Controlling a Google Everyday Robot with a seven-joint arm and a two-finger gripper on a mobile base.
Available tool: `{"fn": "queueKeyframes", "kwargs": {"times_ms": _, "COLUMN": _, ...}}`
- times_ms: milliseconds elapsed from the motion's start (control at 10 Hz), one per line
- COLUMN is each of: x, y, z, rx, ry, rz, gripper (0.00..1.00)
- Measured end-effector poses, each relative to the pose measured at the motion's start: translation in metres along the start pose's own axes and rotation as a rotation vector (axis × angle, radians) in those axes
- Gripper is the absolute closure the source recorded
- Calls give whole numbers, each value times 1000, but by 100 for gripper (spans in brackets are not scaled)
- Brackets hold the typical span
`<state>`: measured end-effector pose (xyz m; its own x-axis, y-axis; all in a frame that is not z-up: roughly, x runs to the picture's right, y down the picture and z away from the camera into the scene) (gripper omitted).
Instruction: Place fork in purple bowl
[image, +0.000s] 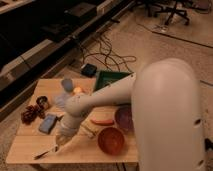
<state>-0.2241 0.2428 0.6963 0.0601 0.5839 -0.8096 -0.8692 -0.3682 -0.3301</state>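
Observation:
The fork (45, 152) is a thin silver utensil held in my gripper above the wooden table (30, 140) near its front left corner. My gripper (61, 142) hangs at the end of the white arm, right at the fork's right end, low over the table. The purple bowl (123, 118) is a dark maroon dish at the table's right side, partly hidden behind my arm's large white shell. It lies well to the right of the gripper and the fork.
An orange-red bowl (111, 140) sits at the front right. A red-orange long thing (101, 121) and a pale stick (89, 130) lie mid-table. A green tray (110, 78), blue sponge (47, 123), small can (42, 101), dark red cluster (30, 114) and pale cup (67, 84) stand around.

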Motion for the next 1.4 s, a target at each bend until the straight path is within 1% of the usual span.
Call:
{"fn": "queueKeyframes", "kwargs": {"times_ms": 100, "x": -1, "y": -6, "z": -14, "rx": -5, "ry": -24, "rz": 15, "gripper": 100}}
{"fn": "queueKeyframes", "kwargs": {"times_ms": 300, "x": 3, "y": -21, "z": -42, "rx": -46, "ry": -63, "rz": 38, "gripper": 100}}
{"fn": "queueKeyframes", "kwargs": {"times_ms": 400, "x": 6, "y": -28, "z": -62, "rx": -71, "ry": -88, "rz": 50, "gripper": 100}}
{"fn": "queueKeyframes", "kwargs": {"times_ms": 500, "x": 10, "y": -30, "z": -84, "rx": -91, "ry": -112, "rz": 55, "gripper": 100}}
{"fn": "queueKeyframes", "kwargs": {"times_ms": 600, "x": 13, "y": -29, "z": -101, "rx": -100, "ry": -130, "rz": 58, "gripper": 100}}
{"fn": "queueKeyframes", "kwargs": {"times_ms": 700, "x": 16, "y": -28, "z": -119, "rx": -100, "ry": -146, "rz": 68, "gripper": 100}}
{"fn": "queueKeyframes", "kwargs": {"times_ms": 900, "x": 26, "y": -35, "z": -140, "rx": -98, "ry": -163, "rz": 103, "gripper": 100}}
{"fn": "queueKeyframes", "kwargs": {"times_ms": 1200, "x": 33, "y": -57, "z": -156, "rx": -107, "ry": -180, "rz": 175, "gripper": 100}}
{"fn": "queueKeyframes", "kwargs": {"times_ms": 1300, "x": 33, "y": -65, "z": -163, "rx": -110, "ry": -190, "rz": 193, "gripper": 100}}
{"fn": "queueKeyframes", "kwargs": {"times_ms": 1400, "x": 36, "y": -81, "z": -178, "rx": -109, "ry": -206, "rz": 224, "gripper": 100}}
